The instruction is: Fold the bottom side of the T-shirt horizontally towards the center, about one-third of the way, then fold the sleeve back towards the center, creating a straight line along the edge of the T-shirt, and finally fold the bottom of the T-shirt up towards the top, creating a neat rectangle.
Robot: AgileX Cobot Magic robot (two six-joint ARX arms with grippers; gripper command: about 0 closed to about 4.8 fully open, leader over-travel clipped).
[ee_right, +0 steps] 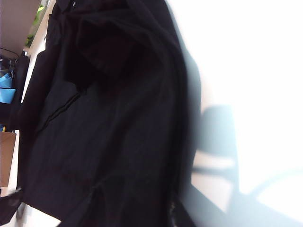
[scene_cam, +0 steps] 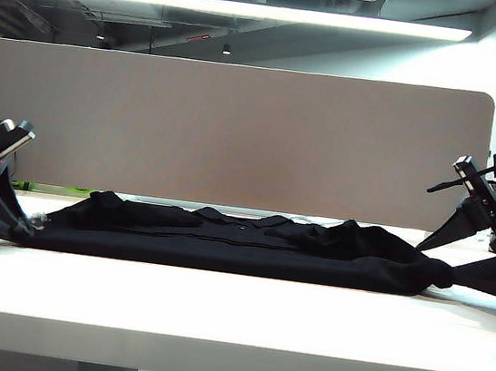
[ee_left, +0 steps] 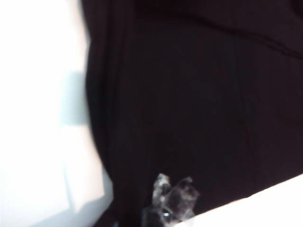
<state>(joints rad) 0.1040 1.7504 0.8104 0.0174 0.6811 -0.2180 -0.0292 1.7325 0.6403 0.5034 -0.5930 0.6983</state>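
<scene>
While the T-shirt (scene_cam: 223,237) lies spread flat and wide across the white worktop (scene_cam: 213,314), I have one hand at each of its ends. My left hand (scene_cam: 30,228) sits low at the shirt's left end, down at worktop level, right against the black cloth near the worktop's left edge. My left wrist view shows the clear fingertips (ee_left: 173,201) sitting on the dark fabric (ee_left: 189,104) close to where it meets the bare white worktop (ee_left: 38,94); they look drawn near each other, but the picture is blurred and I cannot tell whether cloth is pinched between them. My right hand (scene_cam: 443,266) reaches down to the shirt's right end, near the worktop's right edge, where the cloth bunches into a rounded fold. My right wrist view shows the black shirt (ee_right: 109,118) with its wrinkles and a seam line running beside the bright worktop (ee_right: 246,71), yet the fingers themselves are lost in the dark, so I cannot tell whether that hand stands apart or together. Along the front edge of the worktop the shirt's long edge runs straight. A tan partition (scene_cam: 227,132) stands behind the worktop's far edge.
</scene>
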